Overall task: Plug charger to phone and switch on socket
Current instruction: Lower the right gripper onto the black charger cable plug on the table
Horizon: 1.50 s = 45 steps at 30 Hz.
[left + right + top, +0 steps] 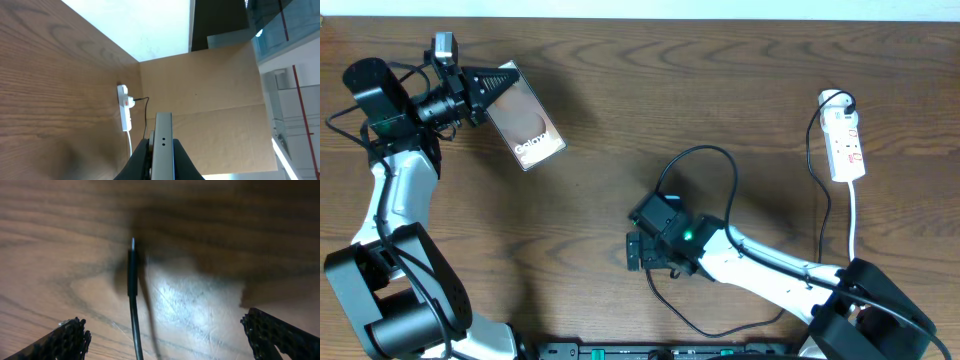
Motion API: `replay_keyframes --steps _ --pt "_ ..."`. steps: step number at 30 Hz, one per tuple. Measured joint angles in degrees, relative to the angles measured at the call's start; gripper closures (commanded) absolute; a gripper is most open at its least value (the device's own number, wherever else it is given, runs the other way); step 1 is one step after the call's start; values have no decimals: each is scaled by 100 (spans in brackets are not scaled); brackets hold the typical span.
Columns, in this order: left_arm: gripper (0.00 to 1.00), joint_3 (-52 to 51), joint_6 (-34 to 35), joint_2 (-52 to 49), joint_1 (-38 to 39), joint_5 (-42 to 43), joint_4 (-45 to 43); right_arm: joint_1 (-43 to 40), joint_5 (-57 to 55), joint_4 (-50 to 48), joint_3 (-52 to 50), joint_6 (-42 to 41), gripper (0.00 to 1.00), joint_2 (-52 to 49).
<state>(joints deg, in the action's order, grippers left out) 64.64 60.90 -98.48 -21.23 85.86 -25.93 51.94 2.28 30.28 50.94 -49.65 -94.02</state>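
My left gripper (485, 92) is shut on one end of the phone (527, 122), a dark glossy slab with white "Galaxy" lettering, held tilted at the far left. In the left wrist view the phone's thin edge (163, 142) stands clamped between my fingers (162, 160). The charger, a thin black cable (731, 185), loops across the middle of the table. Its plug tip (132, 262) lies on the wood between the wide-open fingers of my right gripper (170, 340), untouched. In the overhead view my right gripper (636, 251) hovers over that tip. The white socket (845, 140) lies at the far right.
The socket also shows in the left wrist view (125, 107), with its cord trailing off. A white cord (853, 215) runs from the socket toward the front right. The right arm (770, 268) stretches across the front right. A brown cardboard wall (210, 85) stands beyond the table.
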Motion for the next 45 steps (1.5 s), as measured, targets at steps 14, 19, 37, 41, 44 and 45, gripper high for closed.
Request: replay_keyframes --steps 14,19,37,41,44,45 --pt "93 0 -125 0 0 0 0 -7 -363 236 120 -756 28 -149" --pt "93 0 -140 0 0 0 0 -7 -356 181 223 -791 27 -203" --pt "93 0 -188 0 0 -7 0 76 -101 533 866 -826 28 -914" --pt "93 0 -212 0 0 -13 0 232 -223 990 1425 -824 28 -1268" --pt "93 0 -225 2 0 -22 0 313 -275 1141 1631 -815 34 -1401" --pt "93 0 -227 2 0 -22 0 328 -293 1154 1659 -800 36 -1425"
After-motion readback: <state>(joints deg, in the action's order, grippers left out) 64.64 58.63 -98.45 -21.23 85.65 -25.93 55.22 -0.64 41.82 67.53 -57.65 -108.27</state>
